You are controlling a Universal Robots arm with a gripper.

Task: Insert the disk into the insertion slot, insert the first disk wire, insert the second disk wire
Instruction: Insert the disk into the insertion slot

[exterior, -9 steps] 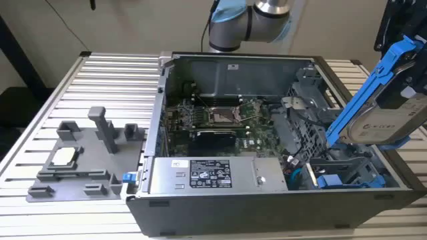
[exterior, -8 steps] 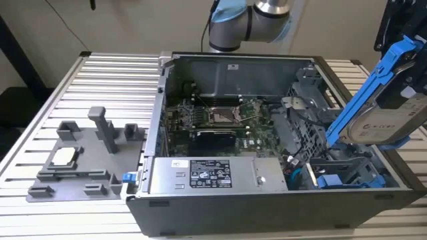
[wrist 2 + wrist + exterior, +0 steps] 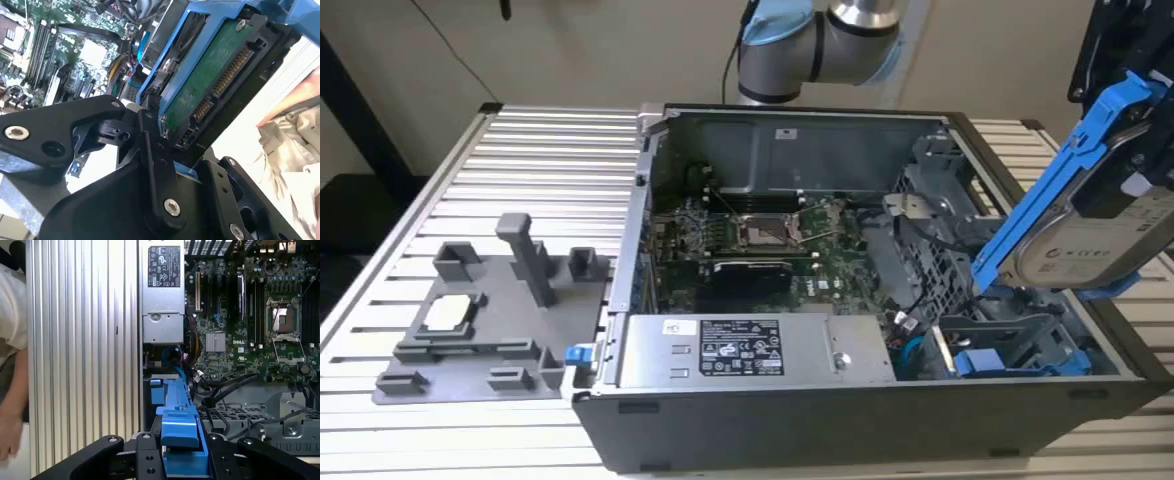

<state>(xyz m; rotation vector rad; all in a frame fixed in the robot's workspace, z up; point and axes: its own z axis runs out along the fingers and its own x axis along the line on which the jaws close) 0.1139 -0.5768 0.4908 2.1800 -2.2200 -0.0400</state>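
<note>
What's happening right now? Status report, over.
Gripper jaws shut on the disk. Disk tilted above open case, not yet inserted. Black cables nearby inside.

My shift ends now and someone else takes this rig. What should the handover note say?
The tool is shut on the disk, by its blue carrier.
The disk is held tilted above the drive bay, at the exterior view's right of the open case.
Done: disk lifted.
Left: disk not in the slot; its connectors are bare, neither wire in.
</note>
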